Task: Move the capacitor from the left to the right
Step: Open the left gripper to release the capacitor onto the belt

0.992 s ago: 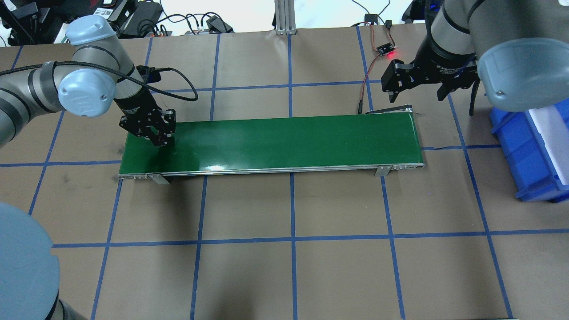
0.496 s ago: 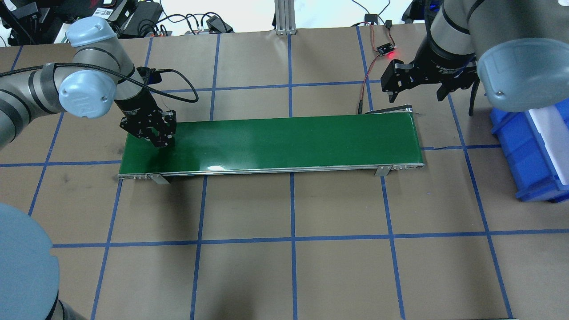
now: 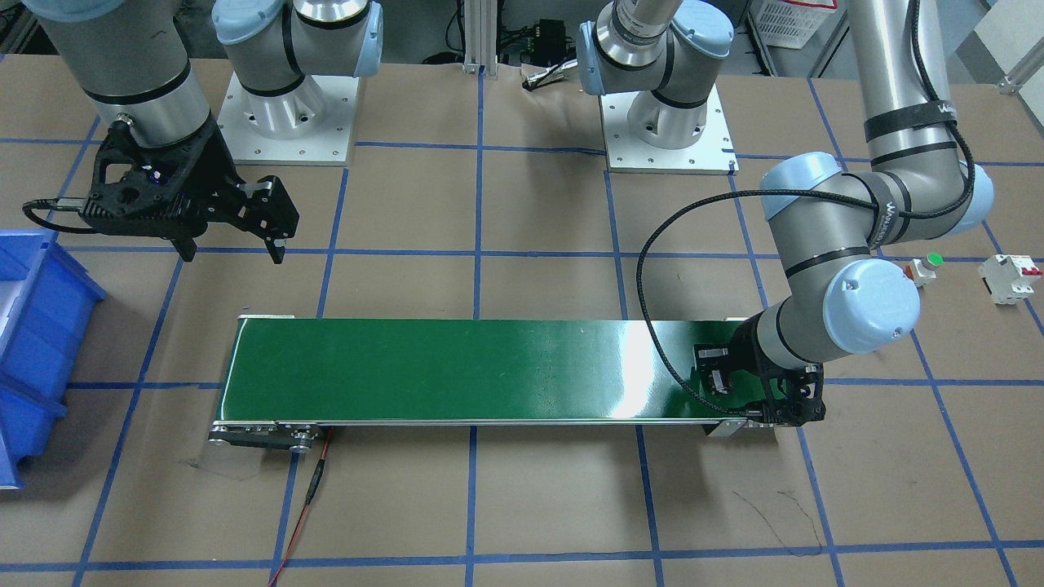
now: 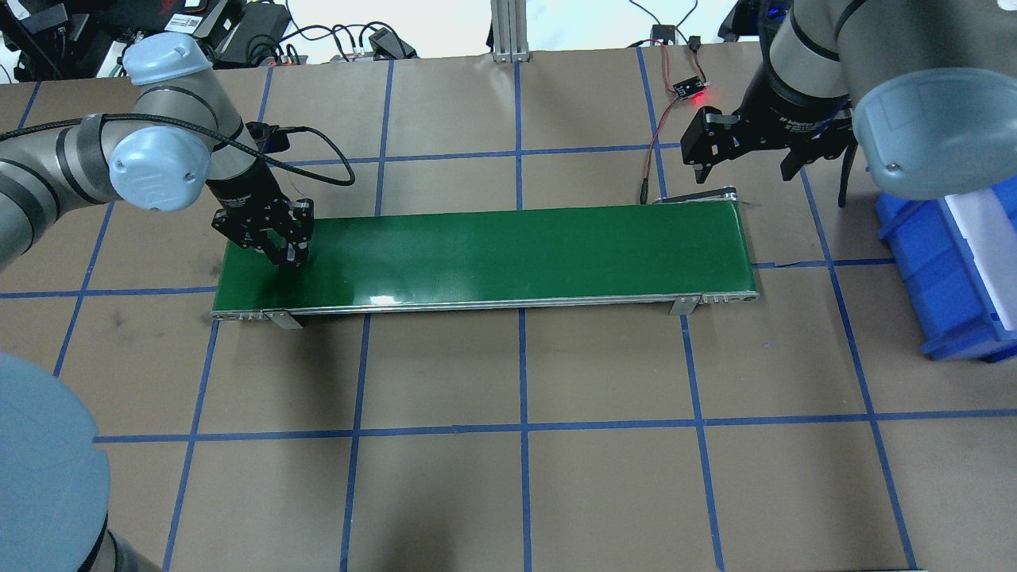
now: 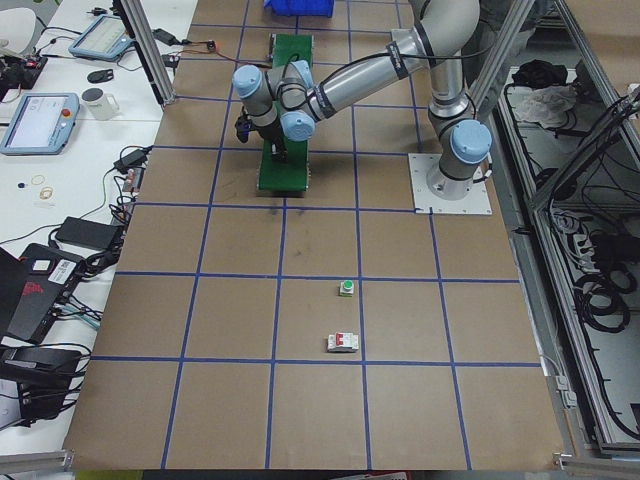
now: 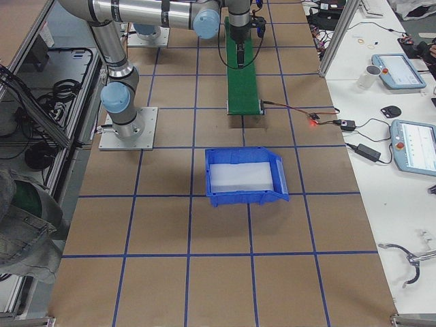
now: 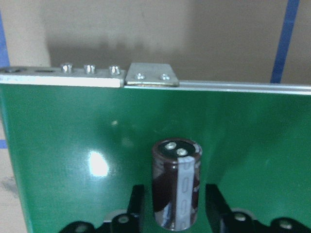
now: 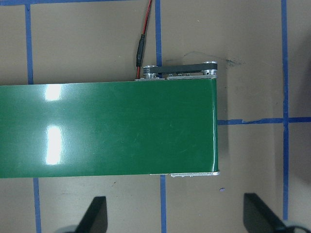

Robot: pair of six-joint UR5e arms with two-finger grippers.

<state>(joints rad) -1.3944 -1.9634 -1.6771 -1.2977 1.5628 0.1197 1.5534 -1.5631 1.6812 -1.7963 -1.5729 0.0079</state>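
The capacitor [image 7: 176,189], a dark stubby cylinder with a pale grey stripe, lies on its side on the green conveyor belt [image 7: 252,136] near its left end. My left gripper [image 7: 175,216] is low over that end of the belt [image 4: 516,250], open, with one finger on each side of the capacitor and a small gap on both sides. In the overhead view the left gripper [image 4: 290,256] hides the capacitor. My right gripper [image 4: 743,171] is open and empty, hovering above the belt's right end [image 8: 107,131].
A blue bin [image 4: 953,278] with a white liner stands to the right of the belt. A white circuit breaker [image 3: 1010,279] and a green-capped push button [image 3: 926,267] lie on the table beyond the left arm. A sensor board [image 4: 690,89] with wires lies behind the belt's right end.
The left arm has shifted slightly, and its gripper has stayed at the belt's left end. The right arm has not moved.
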